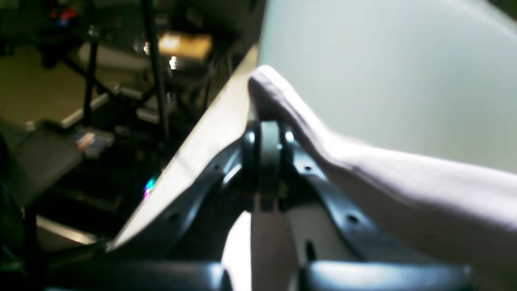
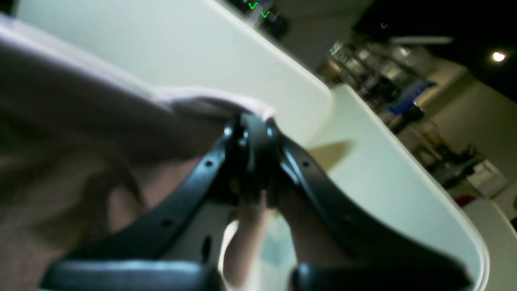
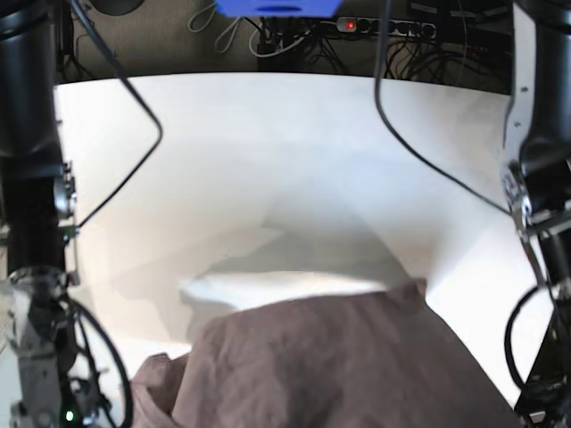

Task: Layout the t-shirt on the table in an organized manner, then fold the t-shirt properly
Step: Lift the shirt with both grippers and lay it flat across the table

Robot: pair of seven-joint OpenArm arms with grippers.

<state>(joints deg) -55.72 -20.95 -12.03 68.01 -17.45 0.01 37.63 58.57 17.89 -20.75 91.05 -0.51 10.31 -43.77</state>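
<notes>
Left gripper [image 1: 264, 139] clamped on edge of dusty-pink t-shirt [image 1: 404, 178] — cloth bunched over black fingertips, above white table [image 1: 363, 68]. Right gripper [image 2: 252, 141] likewise pinched tight on t-shirt fold (wrist views blurred). Base view: t-shirt raised across near edge of table, spread between both arms — far tabletop bare, cables trailing over it.

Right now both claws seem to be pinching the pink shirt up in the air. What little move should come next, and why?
Probably lower both arms and draw the t-shirt flat onto the table. The left gripper and right gripper are each shut on an edge, and the cloth hangs lifted and bunched, not yet laid out.
</notes>
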